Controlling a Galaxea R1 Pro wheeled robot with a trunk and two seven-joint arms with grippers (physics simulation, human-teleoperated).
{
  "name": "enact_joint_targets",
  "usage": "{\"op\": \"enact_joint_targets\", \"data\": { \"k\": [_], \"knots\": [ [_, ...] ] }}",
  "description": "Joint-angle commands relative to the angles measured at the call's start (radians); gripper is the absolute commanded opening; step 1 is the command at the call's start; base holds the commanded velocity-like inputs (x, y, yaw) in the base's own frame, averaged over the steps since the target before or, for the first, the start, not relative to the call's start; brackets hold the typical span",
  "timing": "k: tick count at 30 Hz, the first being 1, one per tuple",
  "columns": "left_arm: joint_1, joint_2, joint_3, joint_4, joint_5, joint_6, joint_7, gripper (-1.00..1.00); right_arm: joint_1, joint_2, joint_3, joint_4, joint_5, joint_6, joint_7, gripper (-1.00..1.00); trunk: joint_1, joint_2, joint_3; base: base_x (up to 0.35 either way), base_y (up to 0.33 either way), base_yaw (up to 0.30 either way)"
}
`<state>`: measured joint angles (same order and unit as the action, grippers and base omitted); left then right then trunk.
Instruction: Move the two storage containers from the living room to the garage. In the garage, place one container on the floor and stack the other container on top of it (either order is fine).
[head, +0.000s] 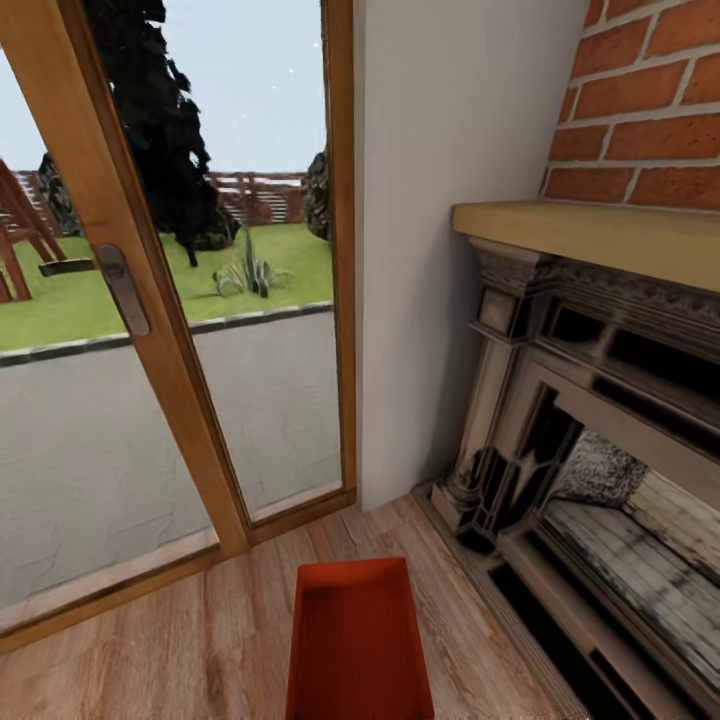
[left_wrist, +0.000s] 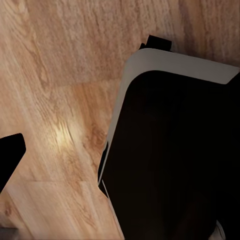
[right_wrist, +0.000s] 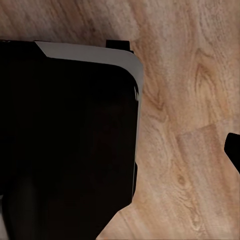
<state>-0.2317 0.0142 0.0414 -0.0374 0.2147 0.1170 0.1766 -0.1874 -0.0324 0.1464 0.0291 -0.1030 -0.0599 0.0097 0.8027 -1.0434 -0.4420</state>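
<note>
Orange-red rectangular container (head: 358, 640) on wood-plank floor (head: 180, 650); ornate stone fireplace (head: 590, 440) beside.

My base (left_wrist: 170, 150) reads as a glossy black body with a rounded light-grey rim; small black tabs stick out at the edge. A matte black fingertip (left_wrist: 9, 155) shows on each wrist cam.

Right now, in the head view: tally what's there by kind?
Orange-red bin: 1
Glass door: 1
Door handle: 1
Fireplace: 1
Total: 4
</note>
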Motion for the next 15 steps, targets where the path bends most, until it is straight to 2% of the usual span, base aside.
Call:
{"op": "enact_joint_targets", "data": {
  "k": [1, 15],
  "knots": [
    [0.0, 0.0, 0.004, -0.002, 0.003, 0.006, 0.003, 1.0, -0.001, 0.0, 0.008, 0.003, -0.01, -0.006, 0.001, 1.0, 0.0, -0.001, -0.003, 0.0, 0.0, 0.0],
    [0.0, 0.0, 0.004, -0.002, 0.003, 0.006, 0.003, 1.0, -0.001, 0.0, 0.008, 0.003, -0.01, -0.006, 0.001, 1.0, 0.0, -0.001, -0.026, 0.0, 0.0, 0.0]
  ]
}}
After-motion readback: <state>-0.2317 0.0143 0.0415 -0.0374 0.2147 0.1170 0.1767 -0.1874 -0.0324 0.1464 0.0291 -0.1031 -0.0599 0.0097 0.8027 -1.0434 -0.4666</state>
